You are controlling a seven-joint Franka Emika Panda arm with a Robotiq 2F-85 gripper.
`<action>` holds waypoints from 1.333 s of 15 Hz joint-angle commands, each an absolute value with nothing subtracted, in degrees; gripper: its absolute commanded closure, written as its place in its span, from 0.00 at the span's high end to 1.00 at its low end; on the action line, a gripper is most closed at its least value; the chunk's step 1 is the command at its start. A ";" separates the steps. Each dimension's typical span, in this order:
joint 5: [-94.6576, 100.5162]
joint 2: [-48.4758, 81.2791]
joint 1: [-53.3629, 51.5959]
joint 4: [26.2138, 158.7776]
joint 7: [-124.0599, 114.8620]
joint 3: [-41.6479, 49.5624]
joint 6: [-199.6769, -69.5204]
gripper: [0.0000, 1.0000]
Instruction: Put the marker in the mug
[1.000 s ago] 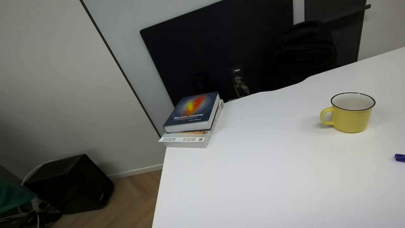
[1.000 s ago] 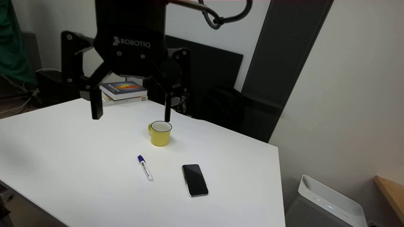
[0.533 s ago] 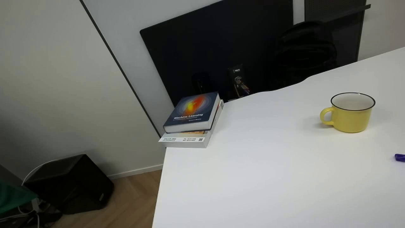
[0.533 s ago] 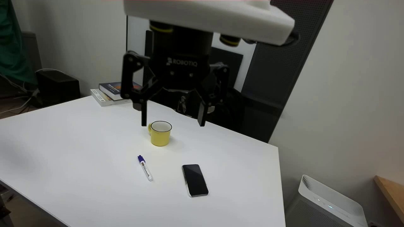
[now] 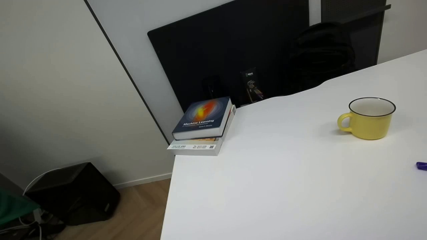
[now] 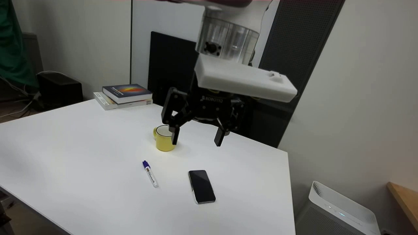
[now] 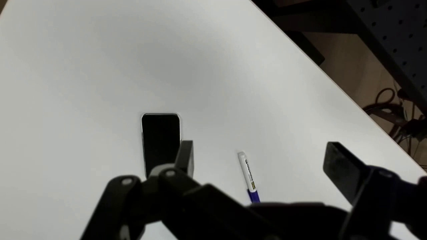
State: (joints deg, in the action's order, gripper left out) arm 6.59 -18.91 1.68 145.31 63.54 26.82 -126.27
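Your hand (image 6: 196,144): spread, gripping nothing | marker (image 6: 150,174): on desk (image 6: 81,147), nearer than mug (image 6: 163,143) | done: nothing yet | remaining: pick, drop-in

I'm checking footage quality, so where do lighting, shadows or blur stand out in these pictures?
Wrist view: end effector dark, slightly blurred, marker sharper, table greyish; both exterior views: table whiter; in an exterior view: mug casting soft shadows, black panel almost without detail.
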 commanded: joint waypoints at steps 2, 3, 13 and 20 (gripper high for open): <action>0.63 -8.29 3.42 138.46 67.35 22.77 -125.83 1.00; -0.02 -7.01 3.91 137.62 67.63 21.76 -125.64 1.00; -0.25 -0.61 6.92 134.04 66.97 14.04 -125.59 1.00; 0.66 0.34 6.75 134.54 64.92 10.92 -125.79 1.00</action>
State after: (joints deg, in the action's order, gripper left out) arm 0.79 -0.58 6.04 135.73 66.37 12.53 -126.53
